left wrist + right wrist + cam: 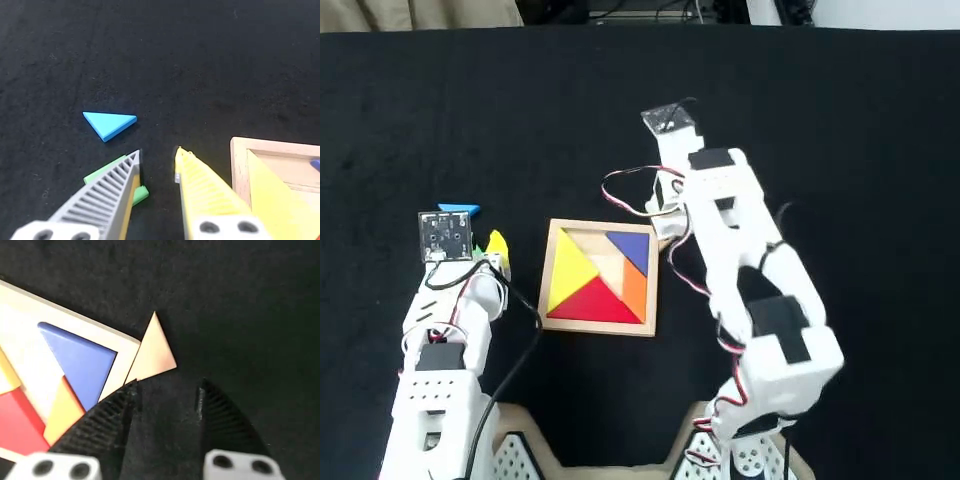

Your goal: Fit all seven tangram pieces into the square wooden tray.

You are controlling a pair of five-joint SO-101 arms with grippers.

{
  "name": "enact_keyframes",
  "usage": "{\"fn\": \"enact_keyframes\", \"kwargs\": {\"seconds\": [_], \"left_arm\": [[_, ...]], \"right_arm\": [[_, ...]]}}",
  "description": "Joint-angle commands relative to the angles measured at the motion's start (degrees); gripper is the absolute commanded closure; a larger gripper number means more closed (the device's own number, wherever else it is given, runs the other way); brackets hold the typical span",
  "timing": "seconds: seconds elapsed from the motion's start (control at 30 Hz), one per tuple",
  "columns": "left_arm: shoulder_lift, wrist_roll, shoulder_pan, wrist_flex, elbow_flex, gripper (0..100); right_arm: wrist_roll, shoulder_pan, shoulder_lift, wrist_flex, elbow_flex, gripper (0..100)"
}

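Observation:
The square wooden tray [555, 262] holds a yellow triangle [570, 272], a red triangle [597, 303], a blue triangle [633, 248] and an orange piece [635, 290]. A pale wooden triangle [152, 352] lies on the cloth, touching the tray's corner [127, 342] from outside. My right gripper [167, 390] hovers open just short of it. My left gripper [157, 155] is open to the left of the tray [240, 160]. Its grey finger [112, 192] covers part of a green piece [102, 172]. A light blue triangle [109, 122] lies just beyond.
Black cloth covers the whole table [840, 120]. Red, white and black cables [625, 185] loop above the tray beside the right arm. A black cable [525, 345] runs from the left arm past the tray's left edge. Open cloth lies beyond and to the right.

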Motion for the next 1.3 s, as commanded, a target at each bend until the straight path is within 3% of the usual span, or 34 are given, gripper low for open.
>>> {"fn": "enact_keyframes", "kwargs": {"seconds": [0.0,0.37,0.6,1.13,1.27], "left_arm": [[-0.18,-0.62,0.48,-0.09,-2.07,88],[-0.18,-0.7,0.48,-1.58,-1.36,88],[-0.26,-0.79,1.63,-1.58,-1.27,88],[-0.26,-2.46,1.98,-1.58,-1.19,88],[-0.26,-2.55,1.98,-1.58,-1.19,88]], "right_arm": [[-0.35,0.26,1.27,0.26,-3.03,81.5],[-0.7,-2.73,6.02,-3.96,-3.56,83.7],[-0.35,-2.73,10.77,-3.78,-11.3,86.8],[-0.79,-4.48,7.69,-2.2,-13.05,86.6],[-5.98,-8.0,8.4,-1.58,-13.85,77.6]]}}
